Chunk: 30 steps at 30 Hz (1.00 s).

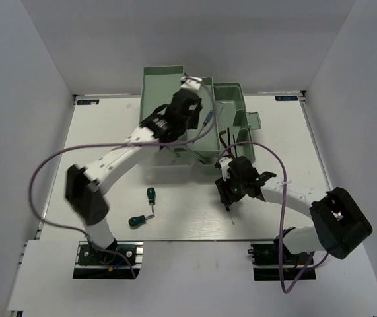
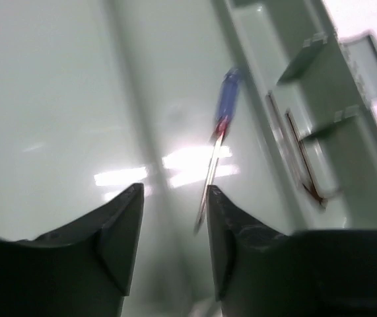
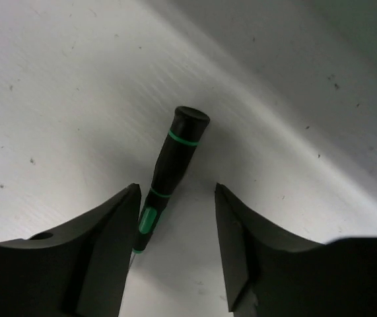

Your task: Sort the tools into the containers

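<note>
left of the right gripper (image 1: 230,197), two green-handled screwdrivers (image 1: 151,195), toolbox (image 1: 165,82) beyond

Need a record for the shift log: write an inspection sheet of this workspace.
Surface: white table, faint specks.
Job's things: mint-green toolbox open; blue-handled screwdriver inside it, blurred; reddish-brown hex keys in the neighbouring tray; two green-handled screwdrivers and a black green-banded screwdriver on the table.
Clutter: nothing seen.
Grippers: left claw open over the toolbox; right claw open, straddling the black screwdriver.
Cables: purple cables loop from both arms.
Surroundings: white walls.
</note>
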{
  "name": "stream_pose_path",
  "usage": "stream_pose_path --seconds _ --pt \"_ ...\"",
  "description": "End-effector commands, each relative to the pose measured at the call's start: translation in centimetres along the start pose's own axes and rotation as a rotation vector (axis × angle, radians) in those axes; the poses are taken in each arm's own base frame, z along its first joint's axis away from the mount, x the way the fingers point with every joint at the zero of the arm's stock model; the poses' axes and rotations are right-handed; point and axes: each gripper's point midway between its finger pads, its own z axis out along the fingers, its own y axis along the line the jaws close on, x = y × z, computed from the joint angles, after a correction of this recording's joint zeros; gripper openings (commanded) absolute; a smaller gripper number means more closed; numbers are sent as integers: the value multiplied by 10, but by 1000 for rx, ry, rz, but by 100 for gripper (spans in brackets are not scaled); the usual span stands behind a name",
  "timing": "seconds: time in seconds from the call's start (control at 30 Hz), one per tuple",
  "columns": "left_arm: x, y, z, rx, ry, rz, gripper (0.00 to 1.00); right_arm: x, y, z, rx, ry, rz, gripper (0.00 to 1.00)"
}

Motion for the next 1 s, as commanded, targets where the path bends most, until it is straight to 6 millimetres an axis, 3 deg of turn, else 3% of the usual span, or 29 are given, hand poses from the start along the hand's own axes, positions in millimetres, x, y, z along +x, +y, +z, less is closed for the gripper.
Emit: stream_pose_path --seconds 0.0,0.03,0.07,0.1,0.17,0.2,0.27,0.3,0.43,0.53,0.6,0.63,0.67,0.7,0.73,0.77,0.8,0.87,0.93,0.97 --pt "-32 30 -91 45 -151 -133 51 17 -2 10 62 22 37 52" --pt "-12 48 -117 37 -152 -171 46 22 -1 10 65 27 34 48" --pt "2 58 -129 25 -137 -181 41 26 -1 11 63 34 32 43" --pt "18 68 -139 10 -114 -195 38 33 -1 11 65 50 34 31" --pt "64 89 -165 -10 -43 -219 38 39 0 8 57 59 46 18" --pt "81 95 -171 -21 -9 -227 41 39 3 2 52 69 40 4" --pt "128 103 -182 -34 106 -241 54 35 14 -10 -5 56 44 0" --pt "153 101 -182 -29 172 -238 60 8 24 -23 -54 -16 8 0" --pt "202 100 -178 -38 291 -250 68 -47 51 -79 -172 -219 -151 0" --pt "221 96 -164 -60 332 -252 71 -95 62 -129 -182 -380 -280 0" --pt "232 90 -153 -56 343 -264 76 -116 61 -139 -142 -434 -318 0" --pt "239 87 -148 -51 354 -262 76 -137 56 -150 -111 -478 -322 0" --pt "243 83 -144 -38 358 -275 76 -147 48 -152 -68 -491 -308 0" --pt "247 80 -137 -33 348 -280 77 -162 44 -141 -56 -498 -303 0" --pt "250 79 -135 -35 348 -291 77 -184 43 -152 -36 -542 -301 0" --pt "252 77 -130 -38 354 -288 77 -193 41 -151 -29 -550 -287 0" --pt "256 79 -126 -46 355 -293 77 -208 31 -135 6 -529 -265 0" --pt "258 78 -123 -45 353 -294 78 -234 21 -134 55 -558 -238 0" --pt "257 75 -117 -34 333 -295 78 -252 8 -109 91 -523 -210 0" --pt "258 74 -114 -35 336 -293 78 -270 5 -108 104 -544 -215 0"
